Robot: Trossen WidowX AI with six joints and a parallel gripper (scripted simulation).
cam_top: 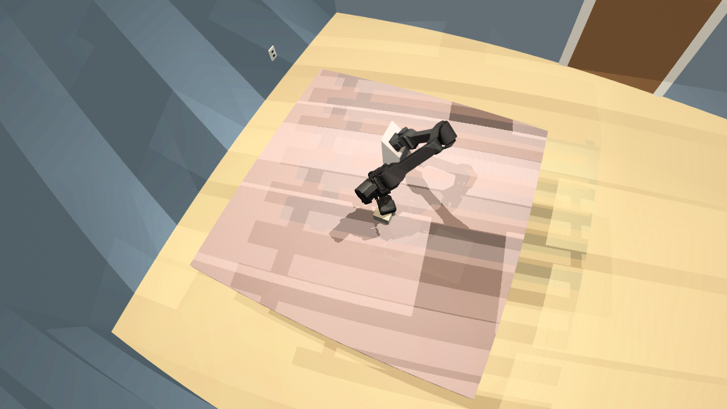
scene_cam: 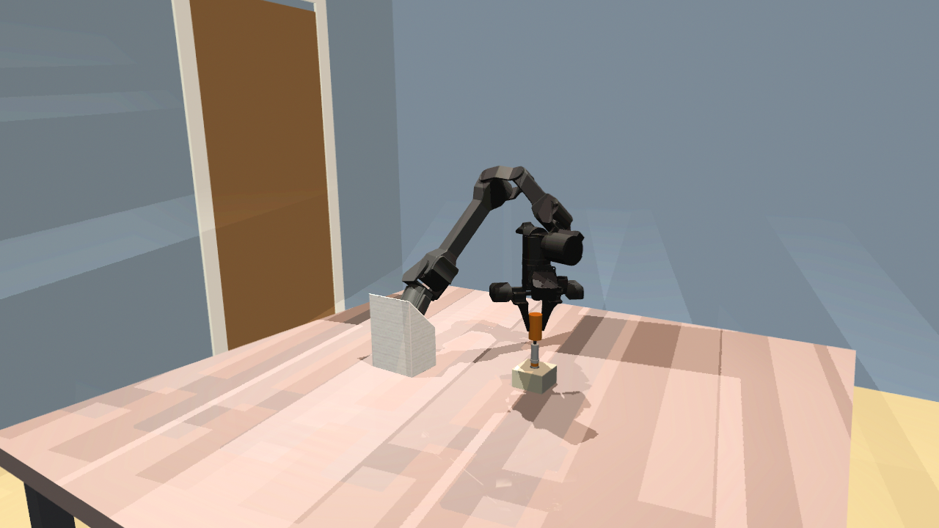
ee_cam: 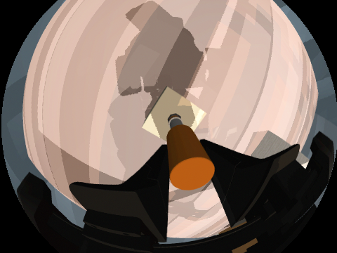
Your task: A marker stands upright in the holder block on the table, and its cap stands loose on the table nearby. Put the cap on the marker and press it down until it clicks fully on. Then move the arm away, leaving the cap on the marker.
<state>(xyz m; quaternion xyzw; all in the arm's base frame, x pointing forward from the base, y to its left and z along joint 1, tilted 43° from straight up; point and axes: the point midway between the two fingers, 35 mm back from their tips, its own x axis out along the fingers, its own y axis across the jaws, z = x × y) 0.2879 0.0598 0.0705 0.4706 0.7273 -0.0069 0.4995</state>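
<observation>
The jaws were clamped on the orange cap (scene_cam: pixel 535 325), held upright directly over the marker (scene_cam: pixel 535 355) in the holder block (scene_cam: pixel 534 377); in the wrist view the marker tip sat at twelve o'clock from the cap, axes nearly aligned, ready for the press

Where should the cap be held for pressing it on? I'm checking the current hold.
Grip the cap by its round sides from above, as the tool does now: it stands upright over the marker, so its open bottom stays free to slide down.
</observation>
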